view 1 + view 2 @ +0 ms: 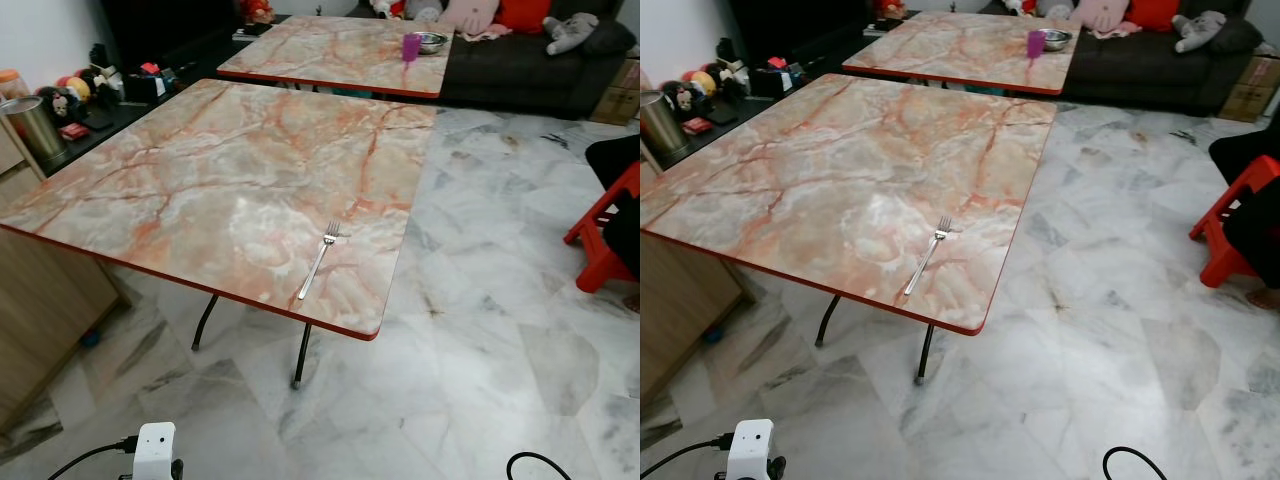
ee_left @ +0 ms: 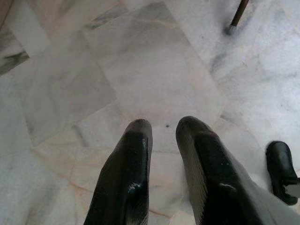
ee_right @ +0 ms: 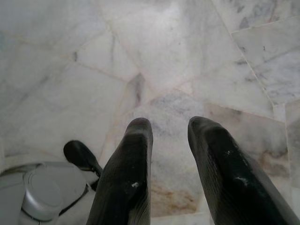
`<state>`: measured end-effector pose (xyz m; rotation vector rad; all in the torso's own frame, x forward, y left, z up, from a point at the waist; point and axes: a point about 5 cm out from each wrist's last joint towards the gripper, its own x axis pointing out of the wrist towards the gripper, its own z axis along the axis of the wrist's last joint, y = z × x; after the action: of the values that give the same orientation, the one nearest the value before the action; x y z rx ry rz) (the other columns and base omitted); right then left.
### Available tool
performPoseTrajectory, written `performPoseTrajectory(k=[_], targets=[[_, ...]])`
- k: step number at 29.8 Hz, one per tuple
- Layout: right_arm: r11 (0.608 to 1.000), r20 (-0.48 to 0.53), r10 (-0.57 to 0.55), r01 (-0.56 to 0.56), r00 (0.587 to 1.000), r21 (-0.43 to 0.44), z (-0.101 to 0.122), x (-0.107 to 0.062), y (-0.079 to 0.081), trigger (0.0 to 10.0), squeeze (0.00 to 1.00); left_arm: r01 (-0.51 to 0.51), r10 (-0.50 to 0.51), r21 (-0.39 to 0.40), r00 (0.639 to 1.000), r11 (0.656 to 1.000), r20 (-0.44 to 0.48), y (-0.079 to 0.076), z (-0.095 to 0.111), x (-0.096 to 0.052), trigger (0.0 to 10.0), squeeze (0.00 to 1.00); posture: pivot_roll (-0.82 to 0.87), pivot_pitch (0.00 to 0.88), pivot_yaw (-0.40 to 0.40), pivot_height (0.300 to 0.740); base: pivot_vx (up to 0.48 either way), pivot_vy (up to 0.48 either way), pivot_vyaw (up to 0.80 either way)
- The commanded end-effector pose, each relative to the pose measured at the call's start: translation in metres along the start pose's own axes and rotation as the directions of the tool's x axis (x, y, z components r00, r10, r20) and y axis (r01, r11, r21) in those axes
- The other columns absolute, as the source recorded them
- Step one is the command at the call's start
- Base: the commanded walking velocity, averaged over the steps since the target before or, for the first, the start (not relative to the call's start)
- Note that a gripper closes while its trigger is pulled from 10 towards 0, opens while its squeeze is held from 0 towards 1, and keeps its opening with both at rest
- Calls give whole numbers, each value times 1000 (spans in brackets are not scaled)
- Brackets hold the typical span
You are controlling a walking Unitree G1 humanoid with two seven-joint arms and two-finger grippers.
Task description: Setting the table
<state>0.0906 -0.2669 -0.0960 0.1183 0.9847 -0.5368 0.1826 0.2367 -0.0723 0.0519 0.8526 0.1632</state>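
A silver fork (image 1: 318, 262) lies on the near marble-patterned table (image 1: 200, 180), close to its front right corner, tines pointing away from me. On the far table (image 1: 330, 55) stand a purple cup (image 1: 411, 47) and a metal bowl (image 1: 431, 41). My left gripper (image 2: 164, 126) hangs over the marble floor, open, with nothing between its fingers. My right gripper (image 3: 171, 124) also hangs above the floor, open and holding nothing.
A red chair (image 1: 605, 230) stands on the right. A dark sofa (image 1: 520, 70) with plush toys runs along the back. A low wooden cabinet (image 1: 40, 290) with a metal kettle (image 1: 35, 130) flanks the near table's left. Black table legs (image 1: 300, 355) stand below its front edge.
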Motion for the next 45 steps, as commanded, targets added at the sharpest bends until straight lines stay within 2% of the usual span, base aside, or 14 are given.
performPoseTrajectory(k=[1,6,14,21,30,32,36,45], targets=[[1000,9,5,-5,1000,10,1,0,3,10000,0,-16,15,-25,1000,1000,-21,4,-6,-2,10000,0,29,22,30,740,0,0,0],[1000,11,3,-4,1000,8,1,0,3,10000,0,-18,17,-53,1000,998,-18,4,-6,-2,10000,0,32,22,29,740,0,0,0],[1000,10,2,-2,1000,9,1,0,3,10000,0,-17,17,-41,1000,999,-19,4,-6,-2,10000,0,28,21,30,740,0,0,0],[1000,11,3,-4,1000,6,1,0,3,10000,0,-16,16,-39,1000,999,-19,4,-6,-2,10000,0,28,19,29,740,0,0,-546],[1000,15,1,-1,1000,6,1,0,2,10000,0,-15,14,-35,1000,999,-21,4,-7,-2,10000,0,27,8,27,740,0,280,0],[999,11,6,-6,1000,38,0,0,3,10000,0,-14,13,-32,1000,999,-21,4,-7,-2,10000,0,25,0,29,740,0,281,-775],[1000,16,-3,3,1000,1,0,-1,2,10000,0,-11,11,-27,1000,1000,-22,4,-8,-2,10000,0,24,0,31,740,0,281,-387],[1000,16,-7,7,1000,9,-1,-1,2,10000,0,-9,8,-23,1000,1000,-20,4,-8,-2,10000,0,25,1,32,740,0,283,0]])
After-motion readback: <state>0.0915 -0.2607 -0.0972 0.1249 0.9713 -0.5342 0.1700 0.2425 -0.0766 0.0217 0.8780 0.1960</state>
